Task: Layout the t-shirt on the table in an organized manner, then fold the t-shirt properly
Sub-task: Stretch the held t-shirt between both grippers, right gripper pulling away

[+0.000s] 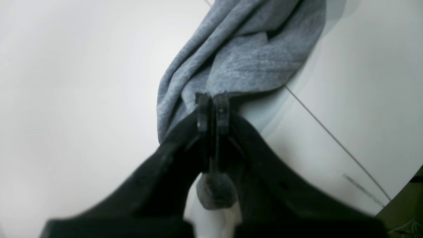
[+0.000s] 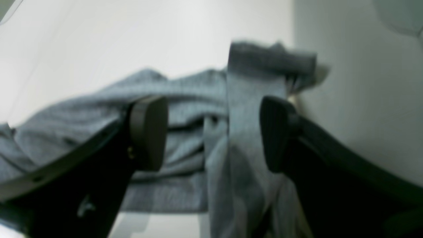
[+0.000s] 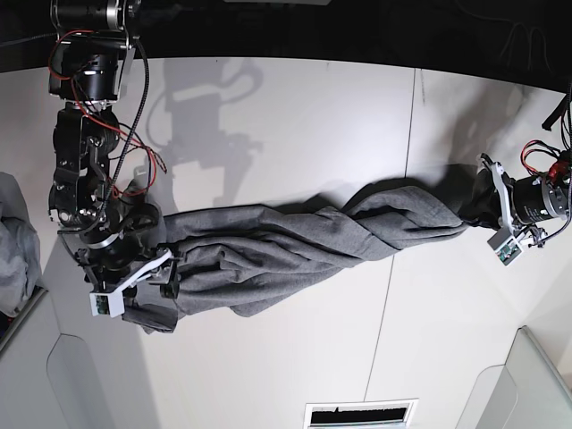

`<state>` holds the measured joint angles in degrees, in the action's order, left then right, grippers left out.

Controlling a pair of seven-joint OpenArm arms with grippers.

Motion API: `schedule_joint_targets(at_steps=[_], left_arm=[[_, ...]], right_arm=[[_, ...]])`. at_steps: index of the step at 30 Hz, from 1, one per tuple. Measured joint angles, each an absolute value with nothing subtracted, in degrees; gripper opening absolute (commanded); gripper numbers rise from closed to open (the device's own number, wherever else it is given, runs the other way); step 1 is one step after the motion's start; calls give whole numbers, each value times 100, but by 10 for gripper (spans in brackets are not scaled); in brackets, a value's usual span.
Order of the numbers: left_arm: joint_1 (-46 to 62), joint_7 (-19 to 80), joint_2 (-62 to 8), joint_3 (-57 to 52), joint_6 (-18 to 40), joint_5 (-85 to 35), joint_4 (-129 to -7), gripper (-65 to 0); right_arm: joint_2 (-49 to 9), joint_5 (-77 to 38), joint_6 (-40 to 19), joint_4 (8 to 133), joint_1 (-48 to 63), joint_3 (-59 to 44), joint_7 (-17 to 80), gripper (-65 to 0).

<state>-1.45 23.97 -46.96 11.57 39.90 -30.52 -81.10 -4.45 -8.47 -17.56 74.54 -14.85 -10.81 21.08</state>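
From my seat, the nearest thing on the left wrist feed is the left gripper point(image 1: 213, 110), its 2 fingers pressed together on a bunched corner of the t-shirt point(image 1: 244, 53), with a little nub of cloth poking out behind the pinch. On the right wrist feed the right gripper point(image 2: 213, 132) has its 2 pads wide apart; a limp strip of the shirt hangs in the gap between them, nearer the one pad, and I can't see either pad pressing on it, so I judge nothing is held there.

Further out, the base view shows the t-shirt point(image 3: 295, 246) lying on the table point(image 3: 268, 116) as 1 long twisted rope. Its long axis runs from the right gripper point(image 3: 152, 268) at that view's left end across to the left gripper point(image 3: 478, 210) at the other end, crossing the thin dark seam point(image 3: 409, 134) in the tabletop.

So each arm sits at 1 end of the roll. I judge the layout step barely begun: the twist has to come out, and the right arm, already straddling cloth, is best placed to regrip.
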Motion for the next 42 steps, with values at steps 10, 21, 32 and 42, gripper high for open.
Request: schedule_joint_targets(at_steps=[10, 21, 32, 42], left_arm=[[-145, 2397, -4681, 1157, 3990, -3048, -8110, -650], [-145, 2394, -4635, 1157, 3990, -3039, -8110, -650], [-145, 2394, -4635, 1157, 3990, -3024, -8110, -650], [-145, 2357, -4591, 1157, 3844, -2995, -8097, -508]], right_arm=[[-447, -910, -1756, 7456, -847, -1081, 2106, -222], [-447, -910, -1756, 8121, -397, -1081, 2156, -222], [-445, -296, -1234, 8215, 34, -1081, 2161, -222], [-447, -67, -934, 6862, -744, -1081, 2018, -459]])
